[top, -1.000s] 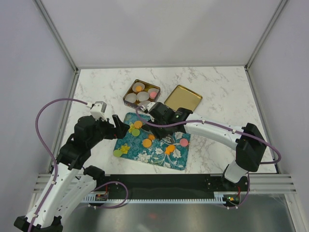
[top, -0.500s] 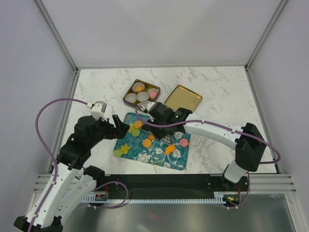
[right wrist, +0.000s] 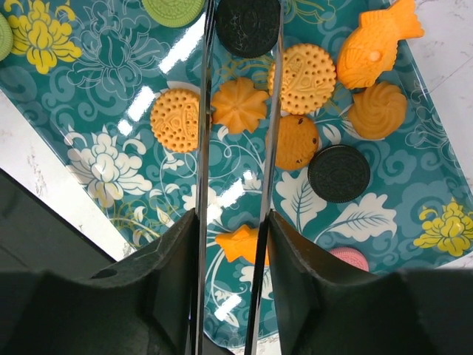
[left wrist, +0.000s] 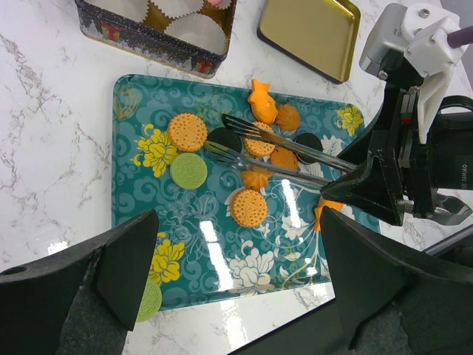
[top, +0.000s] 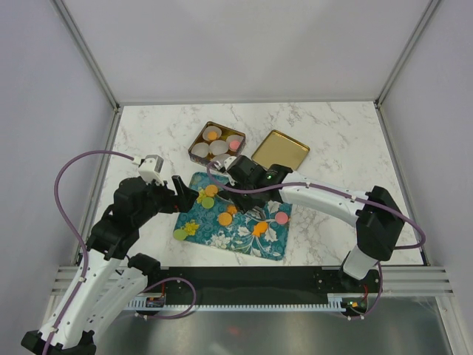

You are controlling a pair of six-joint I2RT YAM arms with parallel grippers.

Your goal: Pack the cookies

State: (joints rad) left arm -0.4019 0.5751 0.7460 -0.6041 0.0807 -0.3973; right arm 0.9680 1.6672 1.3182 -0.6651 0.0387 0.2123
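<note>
Several cookies lie on a teal flowered tray [top: 238,237]: orange rounds [left wrist: 187,132], a green one [left wrist: 188,170], black ones [right wrist: 339,173] and a pink one [right wrist: 349,257]. My right gripper [right wrist: 231,222] is shut on metal tongs [right wrist: 205,148]. The tongs' two blades stand apart on either side of a black cookie [right wrist: 247,26] at their tips, and an orange flower-shaped cookie [right wrist: 239,105] lies between them further back. My left gripper [left wrist: 238,244] is open and empty above the tray's near left part. In the top view the left gripper [top: 185,194] is at the tray's left edge and the right gripper [top: 242,177] at its far edge.
A dark tin [top: 198,139] with white paper cups stands behind the tray; one cup holds an orange cookie, one a pink cookie. Its gold lid [top: 280,151] lies to its right. A green cookie [top: 179,234] sits at the tray's near left corner.
The right gripper with the tongs has shifted very slightly. The left arm has not moved.
</note>
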